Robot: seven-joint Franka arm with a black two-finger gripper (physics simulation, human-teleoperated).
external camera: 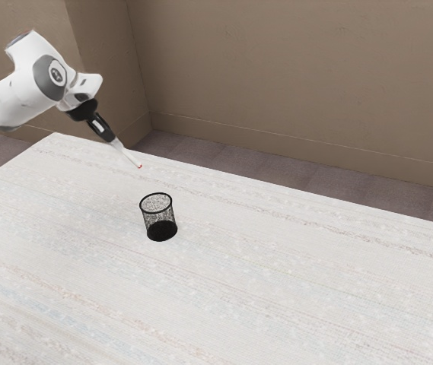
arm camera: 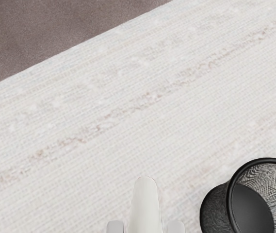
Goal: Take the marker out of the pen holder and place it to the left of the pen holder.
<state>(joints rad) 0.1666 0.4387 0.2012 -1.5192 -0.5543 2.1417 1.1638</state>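
While the pincer (external camera: pixel 114 141) grips the marker (external camera: pixel 130 157) outside the pen holder (external camera: pixel 160 228), the arm's (external camera: pixel 27 93) badge (external camera: pixel 56 74) seems too small to read.

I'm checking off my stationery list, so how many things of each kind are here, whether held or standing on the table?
Marker, held in the hand: 1
Pen holder, upright: 1
Total: 2

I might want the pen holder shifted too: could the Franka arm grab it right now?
Probably not: the gripper is shut on the marker and would likely have to release it first, though nothing visible blocks its way to the pen holder.
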